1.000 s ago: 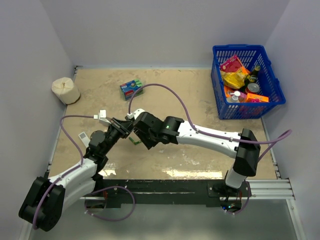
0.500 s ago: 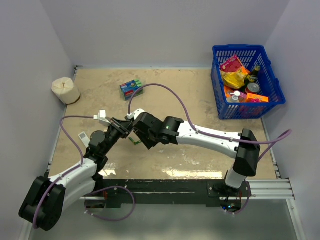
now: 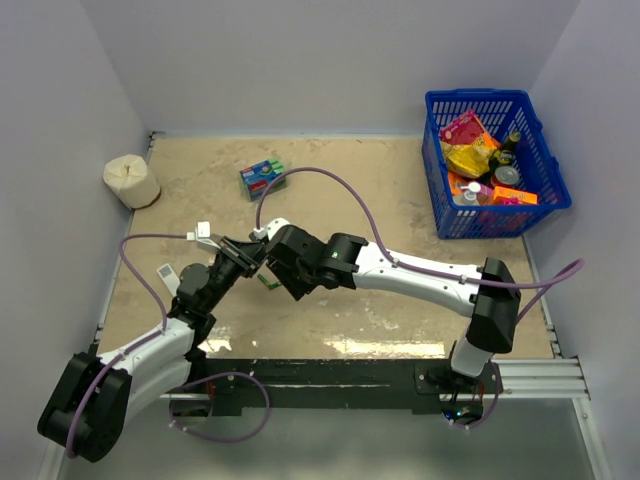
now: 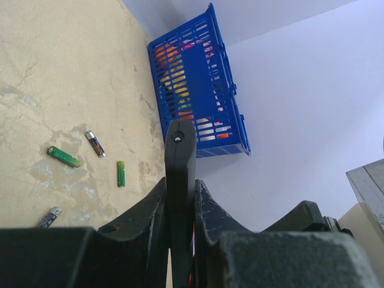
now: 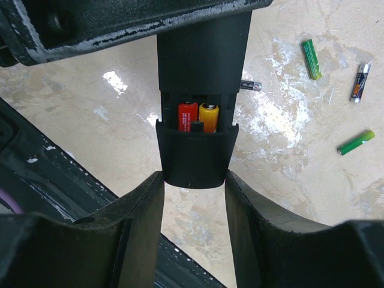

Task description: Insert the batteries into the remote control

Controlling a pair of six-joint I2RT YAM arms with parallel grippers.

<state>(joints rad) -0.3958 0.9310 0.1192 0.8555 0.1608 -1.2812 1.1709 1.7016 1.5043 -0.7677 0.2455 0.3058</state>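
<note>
1. The remote control (image 5: 203, 54) is held up off the tabletop (image 5: 288, 180). The left pincer (image 4: 180, 201) is clamped tight on its two broad faces, partway along the body.
2. The right pincer (image 5: 193, 198) stands half open at the remote's end. One finger is on each side of the back cover (image 5: 193, 156). The cover's lower corners look to meet the fingers, but I cannot tell whether they are pressing on it.
3. Two batteries (image 5: 198, 115), one red and one orange, sit side by side in the remote's open bay, just above the cover's edge. So loading looks done, and the cover is only partly slid over the bay.
4. Loose cells (image 5: 311, 59) lie on the tabletop to the side of the remote, well apart from it.
5. Handling, as I judge it:
   - The remote is light, stiff and smooth plastic, so it may slip or twist in a flat-face grip if the cover is pushed hard.
   - The cover is thin with small catches. It is best taken by its long side edges and pushed along the remote's length, not squeezed flat.
   - The seated batteries are round and spring-loaded, so they could pop out if the remote is tipped or jolted before the cover is shut.
</note>
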